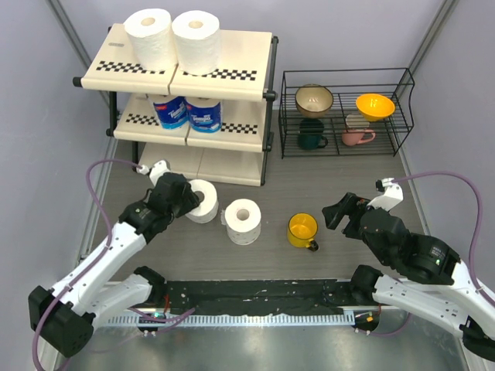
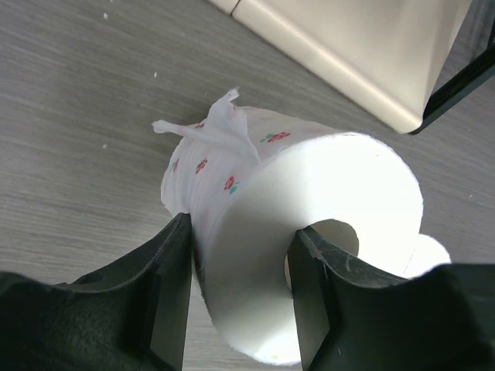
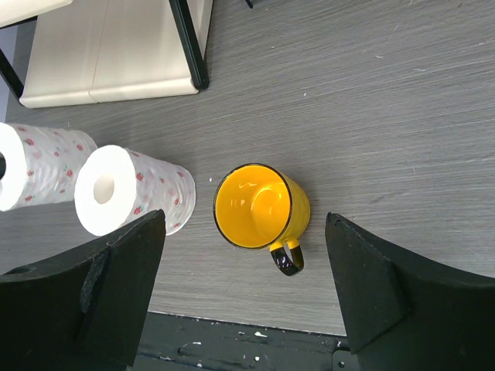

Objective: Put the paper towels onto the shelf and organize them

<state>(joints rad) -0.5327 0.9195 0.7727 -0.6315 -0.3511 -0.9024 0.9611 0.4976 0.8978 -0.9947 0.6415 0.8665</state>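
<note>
My left tool [image 2: 241, 301] is clamped on a roll [image 2: 340, 185], four sit on the shelf [image 1: 241, 51], another roll [image 1: 243, 222] waits on the table [image 1: 348, 182].

Tops of 2 blue-wrapped rolls [image 1: 172, 113] out of sight under the shelf's [image 1: 240, 50] top board.

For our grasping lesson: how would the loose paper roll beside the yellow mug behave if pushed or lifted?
The roll seems to stand on end, so a push should slide it, not roll it. Soft paper probably dents under squeezing. Hollow-cored, it is probably light.
</note>
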